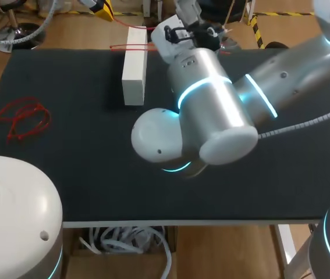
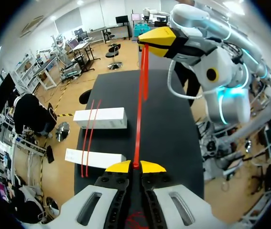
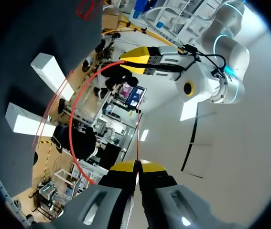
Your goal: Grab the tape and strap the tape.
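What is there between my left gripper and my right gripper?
The red tape runs from left gripper to right gripper; left wrist view shows it.

The table (image 1: 66, 174) is matt, the right arm (image 1: 211, 110) glossy, the box (image 1: 134, 72) smooth, the tape (image 2: 139, 124) slick.

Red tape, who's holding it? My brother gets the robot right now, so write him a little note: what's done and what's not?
Left gripper: shut on the red tape.
Right gripper: shut on the same tape, which runs stretched between the two above the black table.
Two white boxes lie beside it, two red strands across both.
A loose red tangle lies on the table's left part.
Done: tape grabbed by both.
Left: strapping; the held tape looks not yet wrapped on a box.
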